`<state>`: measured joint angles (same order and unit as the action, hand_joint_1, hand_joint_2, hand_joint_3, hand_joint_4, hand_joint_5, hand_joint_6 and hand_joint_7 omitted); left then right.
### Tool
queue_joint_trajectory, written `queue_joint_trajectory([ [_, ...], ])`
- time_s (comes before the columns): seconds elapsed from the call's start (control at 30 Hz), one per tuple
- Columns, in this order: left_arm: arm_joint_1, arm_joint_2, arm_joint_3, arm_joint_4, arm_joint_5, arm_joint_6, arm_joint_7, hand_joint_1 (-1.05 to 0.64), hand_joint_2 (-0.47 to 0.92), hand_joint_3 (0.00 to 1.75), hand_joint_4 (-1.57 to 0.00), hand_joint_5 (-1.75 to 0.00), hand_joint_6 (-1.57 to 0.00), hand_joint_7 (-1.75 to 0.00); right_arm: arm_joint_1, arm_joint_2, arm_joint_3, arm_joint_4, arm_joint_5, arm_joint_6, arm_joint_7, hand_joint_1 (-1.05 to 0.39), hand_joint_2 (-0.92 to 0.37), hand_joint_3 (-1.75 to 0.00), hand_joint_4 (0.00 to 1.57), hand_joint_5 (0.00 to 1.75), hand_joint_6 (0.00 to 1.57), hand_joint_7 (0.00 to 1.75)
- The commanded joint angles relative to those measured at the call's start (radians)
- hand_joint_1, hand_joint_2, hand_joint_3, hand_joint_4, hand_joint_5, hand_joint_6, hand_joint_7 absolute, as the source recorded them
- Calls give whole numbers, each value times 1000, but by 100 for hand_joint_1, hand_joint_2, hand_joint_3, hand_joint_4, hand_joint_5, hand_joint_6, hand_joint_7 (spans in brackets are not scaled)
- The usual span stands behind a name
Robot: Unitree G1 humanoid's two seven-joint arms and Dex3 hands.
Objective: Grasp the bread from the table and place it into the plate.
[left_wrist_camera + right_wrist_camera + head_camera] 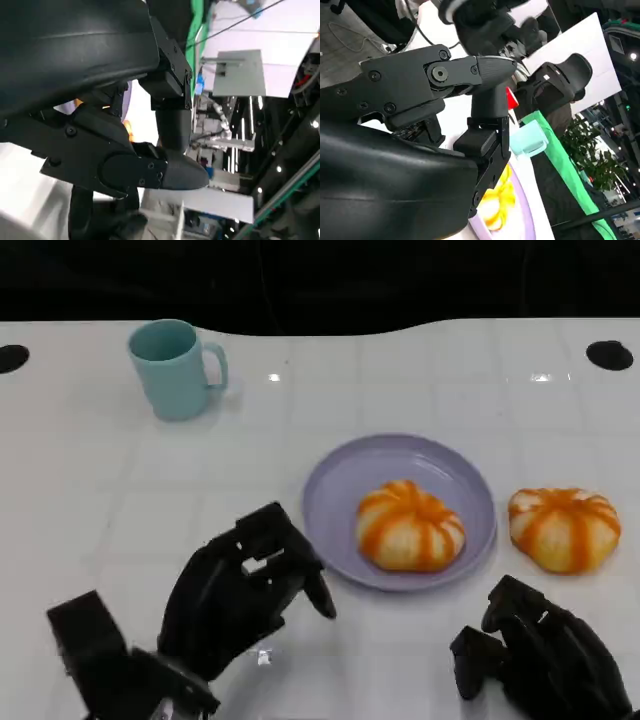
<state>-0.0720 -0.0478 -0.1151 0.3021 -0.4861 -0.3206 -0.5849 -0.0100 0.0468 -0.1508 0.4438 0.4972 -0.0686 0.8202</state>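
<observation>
One orange-striped bread lies on the white table just right of the lavender plate. A second, similar bread sits on the plate. My right hand hovers near the table's front edge, just short of the bread on the table, holding nothing and not touching it. My left hand is front left of the plate, fingers nearly closed and empty. In the right wrist view the right hand's fingers partly hide the plate and the bread on it.
A teal mug stands at the back left, well away from both hands, and is also seen in the right wrist view as the mug. Two dark round holes mark the table's far corners. The table's far edge runs along the dark background.
</observation>
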Motion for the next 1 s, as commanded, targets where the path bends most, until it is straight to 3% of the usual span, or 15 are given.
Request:
queue_joint_trajectory([
  [0.03,88,13,13,-112,-59,133,-31,-75,92,17,-86,-174,-77,-144,8,-18,-10,-11,7,5,1,-55,-92,-25,76,172,67,146],
  [0.33,193,3,8,-196,-61,225,-60,-74,92,15,-93,-170,-82,-144,12,-23,-12,-18,13,14,4,-56,-92,-23,76,171,66,146],
  [1.0,178,-5,62,-165,-72,275,-117,-76,92,18,-91,-172,-81,-148,-8,-22,-23,24,5,-2,8,-56,-92,-23,77,170,68,144],
])
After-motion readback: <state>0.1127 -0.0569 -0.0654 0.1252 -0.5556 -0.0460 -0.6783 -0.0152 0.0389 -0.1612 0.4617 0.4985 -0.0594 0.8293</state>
